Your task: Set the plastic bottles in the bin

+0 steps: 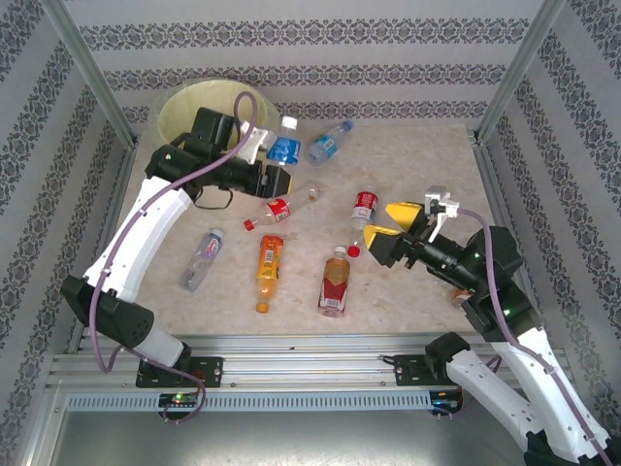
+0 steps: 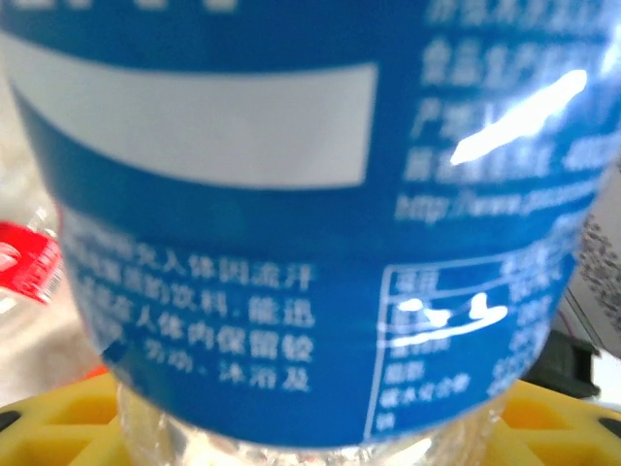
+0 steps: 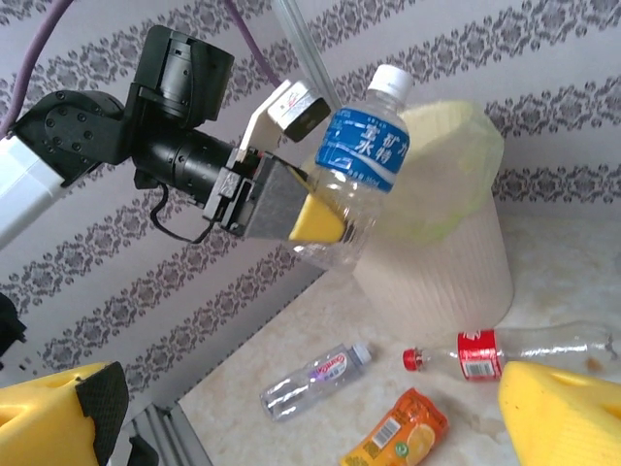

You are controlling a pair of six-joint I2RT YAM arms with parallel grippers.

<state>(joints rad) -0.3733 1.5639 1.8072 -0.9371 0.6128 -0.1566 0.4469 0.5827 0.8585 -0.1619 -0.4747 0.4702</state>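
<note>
My left gripper [image 1: 275, 167] is shut on a clear bottle with a blue label [image 1: 284, 149], held off the table just right of the bin [image 1: 209, 107]. The bin is a white bucket with a pale yellow liner. In the left wrist view that blue label [image 2: 310, 243] sits between the yellow pads [image 2: 58, 422]. In the right wrist view the held bottle [image 3: 361, 165] hangs cap up in front of the bin [image 3: 456, 262]. My right gripper [image 1: 388, 223] stands open above the table, empty, near a red-labelled bottle [image 1: 364, 207].
Several bottles lie on the table: a blue-labelled one [image 1: 330, 143], a red-labelled clear one [image 1: 281, 208], a clear one [image 1: 202, 259], an orange one [image 1: 270, 270] and an amber one [image 1: 336, 282]. Frame posts and patterned walls enclose the table.
</note>
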